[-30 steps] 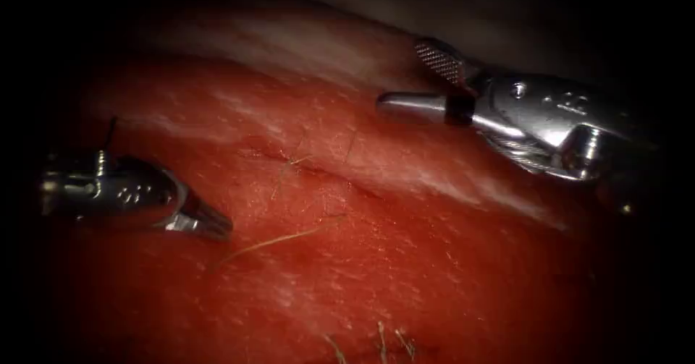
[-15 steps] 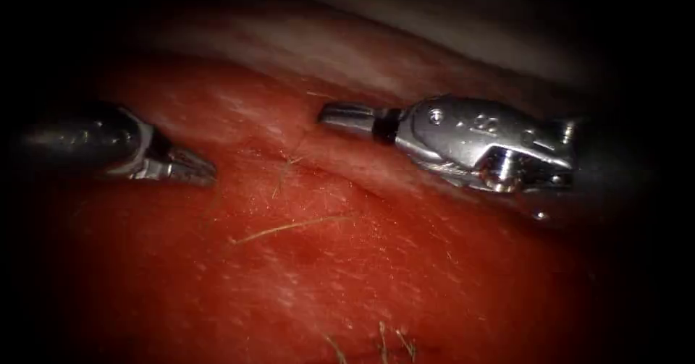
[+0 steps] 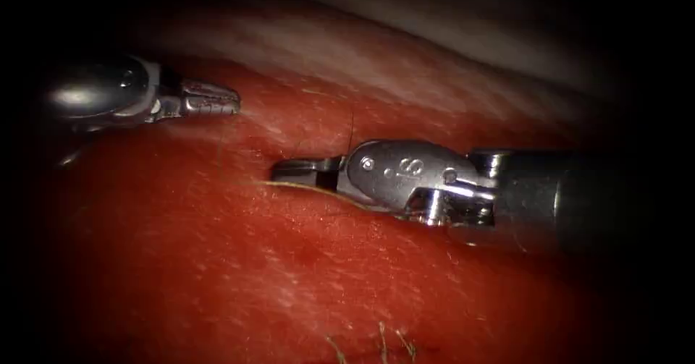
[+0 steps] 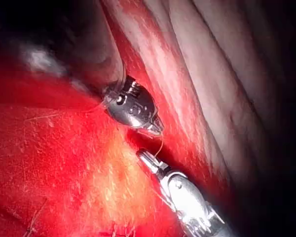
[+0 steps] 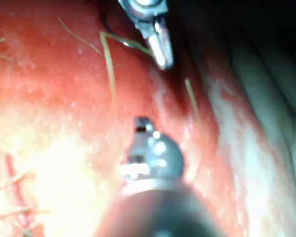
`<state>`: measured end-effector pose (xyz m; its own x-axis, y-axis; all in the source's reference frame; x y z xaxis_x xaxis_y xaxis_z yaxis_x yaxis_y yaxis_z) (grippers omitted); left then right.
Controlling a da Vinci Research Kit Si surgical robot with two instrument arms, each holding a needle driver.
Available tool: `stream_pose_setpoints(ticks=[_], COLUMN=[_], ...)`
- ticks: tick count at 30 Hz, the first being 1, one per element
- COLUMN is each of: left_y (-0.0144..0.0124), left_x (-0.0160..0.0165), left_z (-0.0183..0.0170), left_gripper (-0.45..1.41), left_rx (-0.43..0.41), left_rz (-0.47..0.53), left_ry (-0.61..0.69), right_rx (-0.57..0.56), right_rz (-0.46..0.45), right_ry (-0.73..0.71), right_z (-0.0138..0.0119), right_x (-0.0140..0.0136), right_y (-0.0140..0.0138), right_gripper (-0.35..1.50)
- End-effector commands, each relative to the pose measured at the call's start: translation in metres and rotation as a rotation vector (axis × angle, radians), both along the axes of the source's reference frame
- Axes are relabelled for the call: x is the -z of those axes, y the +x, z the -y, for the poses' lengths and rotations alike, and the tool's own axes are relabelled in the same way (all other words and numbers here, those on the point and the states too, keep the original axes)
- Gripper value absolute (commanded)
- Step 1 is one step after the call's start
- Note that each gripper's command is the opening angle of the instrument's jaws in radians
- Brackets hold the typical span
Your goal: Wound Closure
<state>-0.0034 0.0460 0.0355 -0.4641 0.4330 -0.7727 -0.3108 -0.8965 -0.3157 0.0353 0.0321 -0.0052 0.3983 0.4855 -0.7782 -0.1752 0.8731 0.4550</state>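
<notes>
The red tissue point(image 3: 217, 263) takes up most of the endoscope view. My right tool point(image 3: 293, 168) reaches in from the right with its jaws shut, its tip low over the dark crease of the cut point(image 3: 304, 147) at mid-picture. A pale strand of thread point(image 3: 289, 187) lies on the tissue and passes under those jaws; I cannot tell if it is gripped. My left tool point(image 3: 213, 98) is at the upper left, left of the cut, jaws shut. In the left wrist view a fine strand point(image 4: 159, 146) curves from the left tool point(image 4: 155, 129) to the right tool point(image 4: 144, 157).
Pale fatty tissue point(image 3: 376, 53) rises along the back as a ridge. Short cut thread ends point(image 3: 380, 339) stick up at the front edge. A thin dark strand point(image 3: 351, 129) stands just above the right tool's wrist.
The right tool's jaws closed, then it dropped down and left onto the middle of the tissue. The left tool rose and moved right. The pale strand shifted upward.
</notes>
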Motion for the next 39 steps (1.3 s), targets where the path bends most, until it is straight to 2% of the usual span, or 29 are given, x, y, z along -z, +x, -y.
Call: stream_pose_setpoints(ticks=[1,10,13,18,23,31,36,39], left_y=[-0.0011,-0.0034,-0.0041,-0.0051,-0.0056,-0.0054,-0.006,-0.0062], left_x=[-0.0016,-0.0071,-0.0082,-0.01,-0.0115,-0.0097,-0.0088,-0.0083], left_z=[0.0006,0.0018,0.0023,0.0035,0.0045,0.0059,0.0069,0.0077], left_gripper=[-0.35,-0.35,-0.35,-0.35,-0.35,-0.35,-0.35,-0.35], left_rx=[0.017,0.082,0.095,0.1,0.095,0.084,0.073,0.058], left_rz=[0.007,0.03,0.036,0.023,0.003,-0.008,-0.004,-0.009], left_ry=[0.022,0.079,0.089,0.076,0.065,0.078,0.079,0.073], right_rx=[-0.003,-0.001,-0.012,-0.034,-0.176,-0.398,-0.471,-0.53], right_rz=[-0.025,-0.106,-0.121,-0.201,-0.233,-0.152,-0.123,-0.099], right_ry=[-0.002,-0.01,-0.015,-0.027,-0.072,-0.124,-0.138,-0.152], right_z=[-0.0001,0.0006,0.0007,0.0006,-0.0006,-0.0016,-0.002,-0.0025], right_x=[0.0,0.0005,0.0005,0.0009,0.0014,0.0016,0.0022,0.0027], right_y=[0.0016,0.0043,0.0052,0.0069,0.0077,0.0051,0.0034,0.0014], right_gripper=[-0.35,-0.35,-0.35,-0.35,-0.35,-0.35,-0.35,-0.35])
